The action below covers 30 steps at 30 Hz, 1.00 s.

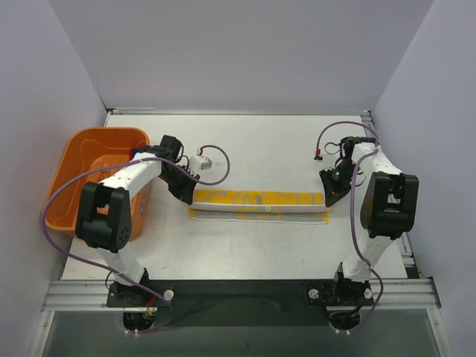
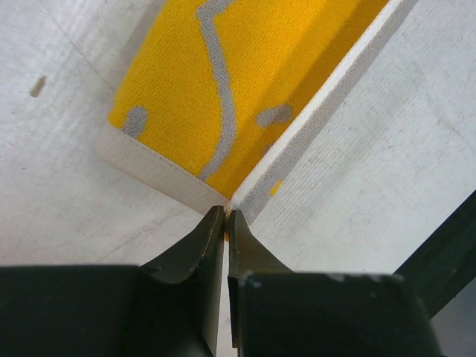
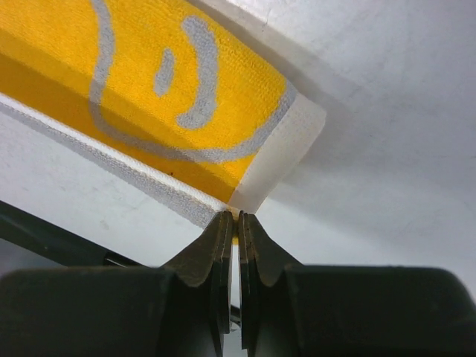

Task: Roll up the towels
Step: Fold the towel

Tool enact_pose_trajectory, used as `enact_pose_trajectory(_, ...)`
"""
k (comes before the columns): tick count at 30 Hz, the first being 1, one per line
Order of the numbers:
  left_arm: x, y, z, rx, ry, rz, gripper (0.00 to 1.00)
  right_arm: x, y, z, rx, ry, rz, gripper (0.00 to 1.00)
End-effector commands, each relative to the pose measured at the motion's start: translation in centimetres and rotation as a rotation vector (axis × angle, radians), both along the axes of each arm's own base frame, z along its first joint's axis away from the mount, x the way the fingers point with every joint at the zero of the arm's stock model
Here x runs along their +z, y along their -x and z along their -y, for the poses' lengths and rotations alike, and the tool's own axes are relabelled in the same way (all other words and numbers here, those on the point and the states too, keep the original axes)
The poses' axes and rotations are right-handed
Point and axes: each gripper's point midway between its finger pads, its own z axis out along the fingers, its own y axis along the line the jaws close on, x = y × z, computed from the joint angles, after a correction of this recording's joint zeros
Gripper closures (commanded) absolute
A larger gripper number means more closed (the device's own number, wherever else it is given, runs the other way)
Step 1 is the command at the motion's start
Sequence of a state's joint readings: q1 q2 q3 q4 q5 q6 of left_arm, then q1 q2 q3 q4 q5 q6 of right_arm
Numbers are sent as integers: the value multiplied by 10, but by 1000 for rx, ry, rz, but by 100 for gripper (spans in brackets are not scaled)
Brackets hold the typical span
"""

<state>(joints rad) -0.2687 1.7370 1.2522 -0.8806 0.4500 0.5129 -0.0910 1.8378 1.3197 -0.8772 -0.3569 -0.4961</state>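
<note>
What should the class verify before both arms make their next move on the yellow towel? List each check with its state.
1. The left pincer shut on a corner of the yellow cloth towel with grey markings: ok.
2. The right pincer shut on the opposite end's corner: ok.
3. The towel lies as a long folded strip on the white table: ok.
4. The orange plastic tub stands apart from the towel: ok.
5. Towel rolled: not ok, no roll formed.

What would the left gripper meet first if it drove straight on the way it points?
The towel. The left gripper has its fingers pinched on the near corner, so going on would probably just push into the folded cloth and bunch it.
</note>
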Motion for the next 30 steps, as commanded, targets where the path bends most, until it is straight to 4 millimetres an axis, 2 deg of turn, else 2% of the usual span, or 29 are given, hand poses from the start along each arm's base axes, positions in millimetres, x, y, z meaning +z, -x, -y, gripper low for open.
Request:
enact_pose_trajectory(1,-17,13,2,-28,-11,-45,100,-15,20,-5,11,-14,-100,100)
enact_pose_trajectory(2,-25,16,4,-28,-20,-60,100,-18,18,-5,10,-11,-102,100)
enact_pose_trajectory(5,-37,7,7,-4,-38,-51,100,-27,11,-4,17,6,-96,100)
enact_pose_trajectory(8,-44,1,6,15,-51,-43,96,-30,6,-3,14,12,-93,100)
enact_pose_trajectory(9,-45,1,6,16,-54,-42,94,-29,7,-3,16,11,-95,100)
enact_pose_trajectory(11,-40,0,4,7,-54,-23,83,-23,13,-5,35,-5,-92,100)
enact_pose_trajectory(12,-36,2,3,-3,-47,-16,79,-20,17,-4,38,-13,-93,90)
enact_pose_trajectory(13,-29,4,1,-9,-36,5,69,-10,21,-4,68,-27,-71,85)
enact_pose_trajectory(15,-21,10,0,-49,-17,19,59,-3,34,-7,86,-70,-71,74)
enact_pose_trajectory(17,-7,16,2,-87,26,46,51,6,41,-9,137,-91,-42,72)
enact_pose_trajectory(18,-3,20,2,-99,34,41,49,8,49,-10,149,-100,-56,67)
enact_pose_trajectory(21,9,24,6,-118,68,51,44,18,57,-15,172,-138,-65,58)
enact_pose_trajectory(24,18,16,14,-110,100,58,43,27,46,-24,129,-181,-41,58)
enact_pose_trajectory(26,19,9,17,-81,107,42,43,32,28,-26,95,-190,-20,59)
enact_pose_trajectory(27,25,-1,21,-74,118,64,43,31,20,-26,49,-176,-18,61)
enact_pose_trajectory(29,19,-15,19,-1,83,60,43,26,-2,-19,-7,-131,1,63)
enact_pose_trajectory(30,21,-31,18,31,76,98,43,23,-15,-14,-29,-99,31,65)
